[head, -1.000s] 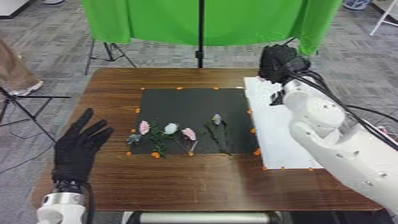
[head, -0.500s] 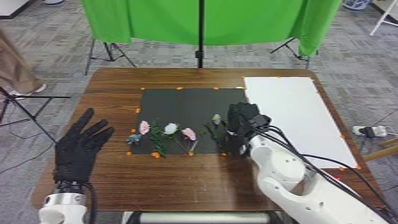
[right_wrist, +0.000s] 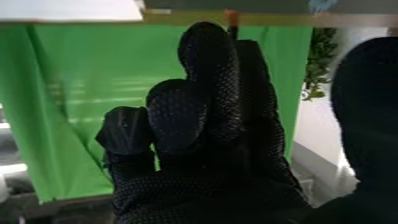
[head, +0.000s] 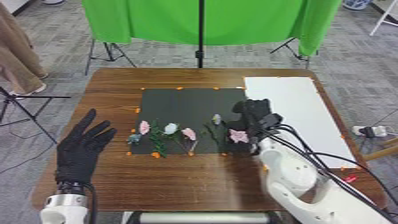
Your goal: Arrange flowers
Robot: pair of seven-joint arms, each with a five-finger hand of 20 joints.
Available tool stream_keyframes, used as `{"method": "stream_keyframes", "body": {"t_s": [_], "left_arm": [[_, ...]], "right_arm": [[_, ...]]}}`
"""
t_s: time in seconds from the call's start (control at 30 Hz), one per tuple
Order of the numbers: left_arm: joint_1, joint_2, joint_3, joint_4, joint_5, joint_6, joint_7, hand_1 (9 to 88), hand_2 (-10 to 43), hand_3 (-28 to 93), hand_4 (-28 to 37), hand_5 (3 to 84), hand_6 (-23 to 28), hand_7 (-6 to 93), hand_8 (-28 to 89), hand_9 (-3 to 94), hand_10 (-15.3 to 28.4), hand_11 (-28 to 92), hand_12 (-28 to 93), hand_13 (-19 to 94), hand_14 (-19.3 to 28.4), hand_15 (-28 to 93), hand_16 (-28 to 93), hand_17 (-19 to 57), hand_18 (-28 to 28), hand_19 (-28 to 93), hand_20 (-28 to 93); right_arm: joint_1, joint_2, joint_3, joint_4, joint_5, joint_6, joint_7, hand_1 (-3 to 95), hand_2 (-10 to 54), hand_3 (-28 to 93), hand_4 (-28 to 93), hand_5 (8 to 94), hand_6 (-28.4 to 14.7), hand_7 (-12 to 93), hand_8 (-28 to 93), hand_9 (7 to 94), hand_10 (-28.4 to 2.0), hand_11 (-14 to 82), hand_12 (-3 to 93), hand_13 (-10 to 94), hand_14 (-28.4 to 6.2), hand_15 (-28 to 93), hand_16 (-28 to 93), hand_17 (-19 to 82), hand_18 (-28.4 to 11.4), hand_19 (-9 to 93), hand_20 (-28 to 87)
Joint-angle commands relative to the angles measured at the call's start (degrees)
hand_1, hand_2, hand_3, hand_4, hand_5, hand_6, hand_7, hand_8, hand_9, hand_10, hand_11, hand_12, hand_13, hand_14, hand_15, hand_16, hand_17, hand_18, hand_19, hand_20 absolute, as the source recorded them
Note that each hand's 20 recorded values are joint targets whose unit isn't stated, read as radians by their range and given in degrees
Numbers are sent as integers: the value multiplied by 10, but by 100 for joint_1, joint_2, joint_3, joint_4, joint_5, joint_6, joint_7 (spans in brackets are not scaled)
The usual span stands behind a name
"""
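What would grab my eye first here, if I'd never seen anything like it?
Probably the bright green cloth hanging beyond the brown table. Then the robot's black-gloved hands: the left hand open at the table's left side, the right hand by a pink flower at the dark mat's right edge.

Flowers (head: 171, 128) lie on the mat (head: 191, 105), left of the sheet (head: 293, 110), on the table (head: 178, 185).

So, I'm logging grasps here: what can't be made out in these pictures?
- Head view: whether the right hand holds the pink flower beside it; the glove covers any contact.
- Head view: that flower's stem, probably behind the glove.
- Right wrist view: the blue object, cut off by the edge.
- Head view: the red item, too small.
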Motion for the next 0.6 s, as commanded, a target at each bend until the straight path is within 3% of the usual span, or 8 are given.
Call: {"method": "stream_keyframes", "body": {"t_s": [0.03,0.1,0.17,0.2,0.3,0.4,0.5,0.6], "left_arm": [[15,-163,12,63,101,-15,-94,236,81,744,-258,336,71,95,-77,347,191,264,141,258,257,536,-58,-78,257,493,267],[-26,-81,94,85,28,22,-12,231,82,747,-259,335,72,97,-76,345,192,267,143,256,257,540,-56,-81,258,495,268],[-50,-199,55,103,116,-30,-125,231,83,744,-262,336,71,97,-77,345,192,267,143,256,257,539,-57,-80,258,494,268],[-74,-134,113,119,74,-15,-22,228,83,745,-263,337,70,98,-77,345,192,267,143,255,258,540,-57,-81,258,495,268],[-143,-354,16,164,301,-108,-216,226,83,745,-268,346,66,97,-78,347,190,266,142,254,258,540,-58,-82,258,494,268],[-261,-337,133,226,253,-78,-107,220,85,744,-277,359,55,82,-82,381,171,234,126,257,259,534,-61,-81,259,489,266],[-351,-472,111,277,470,-50,-274,213,85,745,-281,363,46,70,-80,390,159,205,119,265,257,508,-65,-81,260,479,257],[-396,-528,115,308,457,-108,-309,210,84,746,-282,353,38,70,-79,383,153,188,116,268,255,489,-62,-81,260,471,249]], "right_arm": [[-463,189,1030,-587,1030,70,-32,255,-95,704,-283,608,10,102,-113,727,-145,452,186,602,-138,845,161,251,-235,929,611],[-822,90,1624,-760,1873,91,-139,244,-85,719,-283,592,11,107,-114,693,-156,360,163,555,-146,791,127,208,-241,887,548],[-1299,-83,2346,-910,3704,665,-532,236,-70,736,-283,575,9,111,-115,657,-160,301,152,501,-151,740,103,165,-241,828,520],[-1465,-321,2764,-972,4308,368,-662,236,-58,748,-282,571,10,117,-116,642,-156,276,150,482,-154,708,92,147,-241,808,511],[-1865,-638,3426,-1011,5917,351,-1168,230,-53,772,-282,554,20,136,-126,565,-159,193,140,404,-182,550,78,94,-241,755,502],[-2100,-875,3783,-965,7046,200,-1369,220,-24,777,-283,529,20,129,-125,526,-159,156,134,383,-197,440,96,80,-239,692,457],[-2308,-1090,4083,-770,8591,65,-1677,197,23,774,-283,502,22,117,-120,499,-160,113,127,385,-198,321,124,70,-231,624,379],[-2414,-1179,4188,-659,8879,-36,-1849,168,66,769,-283,461,32,100,-117,471,-153,80,118,362,-203,219,141,53,-219,543,300]]}}
